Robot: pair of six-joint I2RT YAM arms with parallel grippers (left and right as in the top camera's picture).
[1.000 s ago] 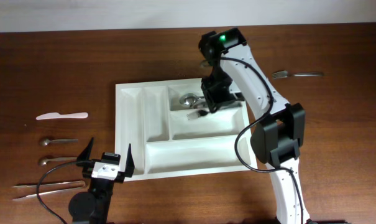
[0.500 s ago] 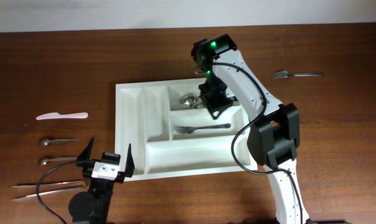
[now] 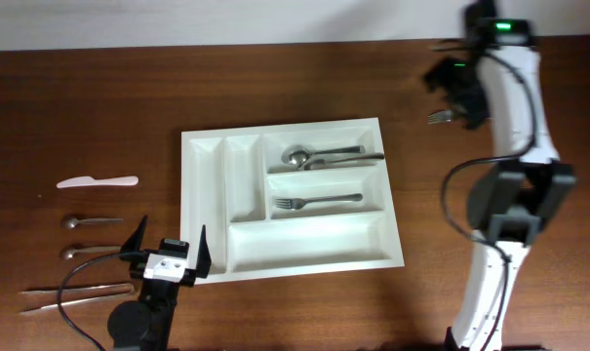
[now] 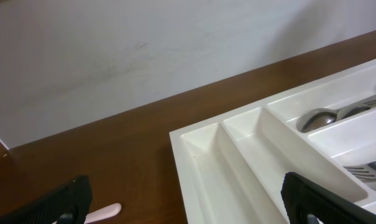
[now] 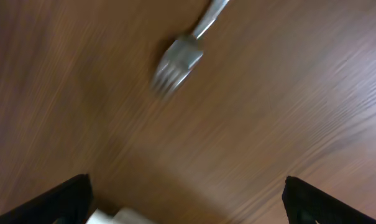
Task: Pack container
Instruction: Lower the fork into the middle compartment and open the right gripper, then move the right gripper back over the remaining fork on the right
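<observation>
The white container (image 3: 205, 195) lies mid-table. Its upper right compartment holds spoons (image 3: 319, 154) and the compartment below holds a fork (image 3: 316, 201). My right gripper (image 3: 453, 96) is open and empty at the far right back, over a loose fork (image 3: 439, 117) on the table. In the right wrist view that fork (image 5: 178, 59) lies ahead of the open gripper (image 5: 188, 199), blurred. My left gripper (image 3: 170, 239) hangs open and empty at the container's front left corner. The left wrist view shows the gripper (image 4: 188, 205) before the container (image 4: 237, 149).
Left of the container lie a pink knife (image 3: 98, 181), two spoons (image 3: 90, 222) (image 3: 95, 251) and long thin metal pieces (image 3: 75, 292). The pink knife's tip (image 4: 104, 211) shows by my left finger. A wall borders the table's far edge.
My right gripper opened, left the fork in the container's middle right compartment, and swung to the far right back over the loose fork. The left arm stayed put.
</observation>
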